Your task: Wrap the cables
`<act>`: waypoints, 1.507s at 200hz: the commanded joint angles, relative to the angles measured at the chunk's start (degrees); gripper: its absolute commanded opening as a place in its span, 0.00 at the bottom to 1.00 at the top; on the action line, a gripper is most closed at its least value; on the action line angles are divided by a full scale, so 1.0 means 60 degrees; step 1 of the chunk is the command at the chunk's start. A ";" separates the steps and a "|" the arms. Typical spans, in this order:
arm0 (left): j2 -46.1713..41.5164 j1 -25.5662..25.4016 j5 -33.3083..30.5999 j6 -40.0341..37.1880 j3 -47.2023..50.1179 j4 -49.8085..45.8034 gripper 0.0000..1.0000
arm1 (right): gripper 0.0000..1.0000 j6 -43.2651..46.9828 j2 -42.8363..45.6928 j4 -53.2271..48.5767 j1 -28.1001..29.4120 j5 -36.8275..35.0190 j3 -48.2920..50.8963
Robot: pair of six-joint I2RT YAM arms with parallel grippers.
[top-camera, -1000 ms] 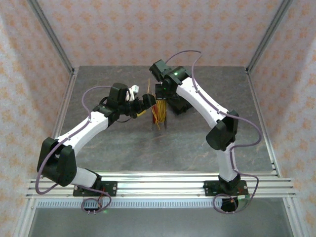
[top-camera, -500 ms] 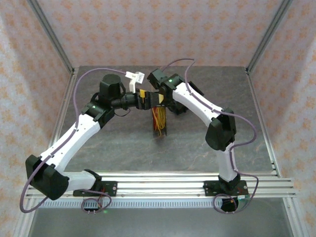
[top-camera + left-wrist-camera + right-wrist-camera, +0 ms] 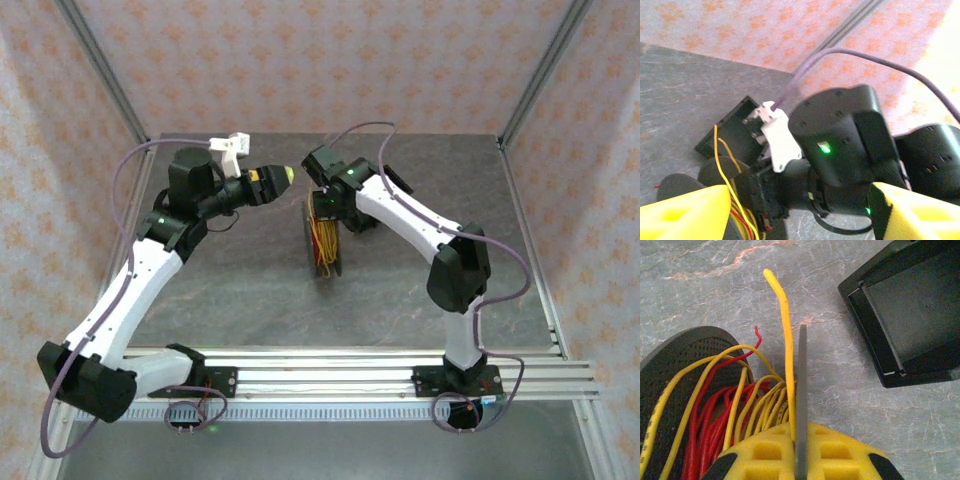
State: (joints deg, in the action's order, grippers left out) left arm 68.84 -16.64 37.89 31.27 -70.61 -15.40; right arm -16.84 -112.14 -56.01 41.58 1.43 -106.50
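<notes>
Around, peach-patterned walls; below, grey marbled tabletop beneath yellow-red cables.

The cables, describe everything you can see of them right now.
The cables are thin yellow wires mixed with red ones, glossy like plastic insulation, bunched in loose loops. They fan over a dark perforated disc and run into the shut right gripper. One stiff yellow end sticks out past the fingers, touching nothing.
</notes>
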 commanded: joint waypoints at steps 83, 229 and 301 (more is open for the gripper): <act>0.3107 0.0031 0.0905 -0.1092 -0.2133 -0.3333 0.63 | 0.00 0.1833 0.1942 0.2216 0.0591 0.0224 0.2098; 0.4369 0.0035 0.0683 -0.1409 -0.2461 -0.3527 0.00 | 0.00 0.1977 0.2454 0.2464 0.0823 0.0452 0.2219; 0.5230 0.1013 0.1061 -0.0567 -0.1973 -0.1670 0.00 | 0.00 0.1258 0.5064 0.4484 0.0793 0.1775 0.3749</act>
State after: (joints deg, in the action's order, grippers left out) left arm 97.80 -12.88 43.33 25.58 -83.83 -31.38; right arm -5.91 -91.33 -39.48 46.09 9.06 -86.61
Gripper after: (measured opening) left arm 0.043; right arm 0.077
